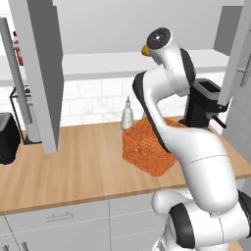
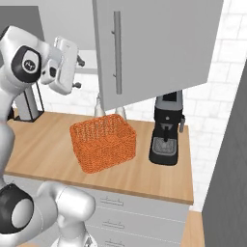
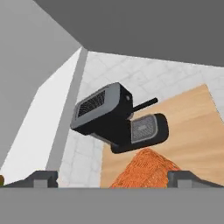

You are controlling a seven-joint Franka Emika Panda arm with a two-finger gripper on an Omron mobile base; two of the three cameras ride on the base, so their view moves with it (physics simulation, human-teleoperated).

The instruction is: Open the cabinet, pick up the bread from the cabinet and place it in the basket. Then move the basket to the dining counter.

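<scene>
Two cabinet point(image 2: 159, 48) doors stand swung open above the wood worktop point(image 1: 73, 166), each with a long vertical silver bar handle; in the left base view one door hangs edge-on at the left and the other at the far right. Between them the pale inner shelf point(image 1: 98, 63) of the cabinet is exposed. On that shelf, just beside the robot's raised wrist, a small golden-orange piece of the bread point(image 1: 145, 50) peeks out from behind the arm; most of it is hidden.

The gripper point(image 3: 112, 178) is lifted to shelf height, in front of the cabinet opening and above the left part of the worktop in the right base view. Its fingers point(image 3: 41, 178) are spread wide apart with nothing between them; in the hand view the two dark tips sit far to either side of the lower edge.

The basket point(image 2: 102, 142), orange and woven, sits upright on the worktop below the open cabinet, well apart from the gripper. Its inside looks empty in the right base view. A pale bottle point(image 1: 127, 115) stands just behind it against the white tiled wall. A black coffee machine point(image 2: 166, 128) stands to the right of the basket, near but not touching it. At the far left of the left base view a dark appliance point(image 1: 9, 137) rests on the worktop beside a thin black wire frame point(image 1: 19, 115).
</scene>
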